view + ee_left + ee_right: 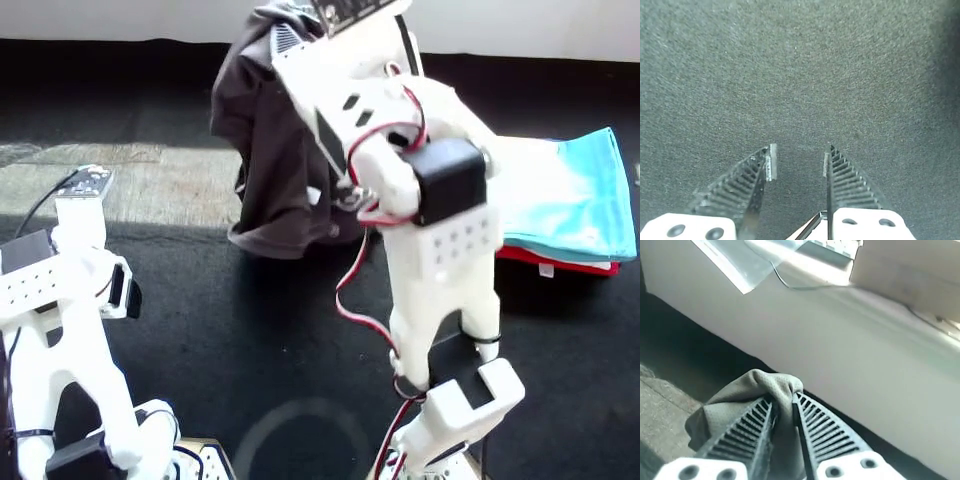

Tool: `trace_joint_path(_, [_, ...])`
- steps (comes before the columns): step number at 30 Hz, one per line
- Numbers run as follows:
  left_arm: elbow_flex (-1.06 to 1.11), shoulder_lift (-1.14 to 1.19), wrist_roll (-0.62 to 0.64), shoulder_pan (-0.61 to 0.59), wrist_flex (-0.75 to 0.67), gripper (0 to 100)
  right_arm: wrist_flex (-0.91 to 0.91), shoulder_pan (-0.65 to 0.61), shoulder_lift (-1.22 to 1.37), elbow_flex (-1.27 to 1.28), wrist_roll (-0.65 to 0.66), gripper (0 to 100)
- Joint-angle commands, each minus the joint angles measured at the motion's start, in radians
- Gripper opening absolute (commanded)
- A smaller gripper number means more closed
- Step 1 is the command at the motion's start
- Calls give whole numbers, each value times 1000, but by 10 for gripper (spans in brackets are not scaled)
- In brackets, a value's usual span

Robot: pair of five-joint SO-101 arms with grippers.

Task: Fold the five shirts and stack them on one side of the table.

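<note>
Two arms share the dark table (250, 330), and only one of them has cloth in hand. On the left, the left gripper (799, 162) points down at bare table covering, its jaws spread apart with nothing between them.

Near the middle, toward the far edge, the right gripper (784, 407) is clenched on a bunched fold of the dark grey shirt (275, 170). The right arm holds that fold high. The rest of the shirt hangs in a crumpled column, and its lower end rests on the table.

On the right lies the folded stack (570, 200), turquoise and white on top with a red edge beneath. How many shirts it holds cannot be told.

The step in hand looks like picking up the grey shirt to lay it out for folding. It is neither flat nor folded yet. The next move probably calls for spreading it on the open table between the arms. The free left gripper could take a second corner or the hem, so the cloth opens instead of collapsing into a heap.
</note>
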Motion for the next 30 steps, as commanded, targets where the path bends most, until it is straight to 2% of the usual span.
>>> trace_joint_path(1, [-8, -36, 3, 21, -14, 167, -24, 65, 44, 142, 8, 6])
trace_joint_path(7, [-7, -30, 3, 117, -14, 167, -24, 131, 223, 348, 9, 6])
trace_joint_path(11, [-2, -28, 5, 245, -46, 168, -47, 191, 340, 358, 11, 6])
trace_joint_path(16, [-1, -28, 137, 443, -135, 168, -213, 298, 430, 358, 8, 6])
trace_joint_path(19, [7, -27, 206, 588, -181, 168, -246, 329, 447, 358, 8, 10])
trace_joint_path(25, [73, -27, 272, 825, -354, 168, -205, 357, 386, 358, 8, 204])
trace_joint_path(30, [150, -25, 299, 892, -494, 168, -133, 358, 291, 358, 9, 201])
